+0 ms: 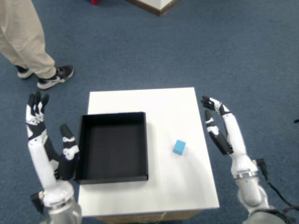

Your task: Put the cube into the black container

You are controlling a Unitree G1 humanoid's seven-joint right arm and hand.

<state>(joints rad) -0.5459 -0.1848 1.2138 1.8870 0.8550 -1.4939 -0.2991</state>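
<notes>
A small light-blue cube (179,147) lies on the white table (163,105), right of the black container (112,146), with a gap between them. The container is a shallow square tray with nothing inside. My right hand (221,128) hovers at the table's right edge, fingers spread and holding nothing, about a hand's width right of the cube. The left hand (46,142) is raised beside the container's left wall, also with fingers apart.
A person's legs in beige trousers and dark shoes (55,77) stand on the blue carpet at the upper left. A wooden furniture corner (156,5) shows at the top. Cables (275,189) trail near my right forearm.
</notes>
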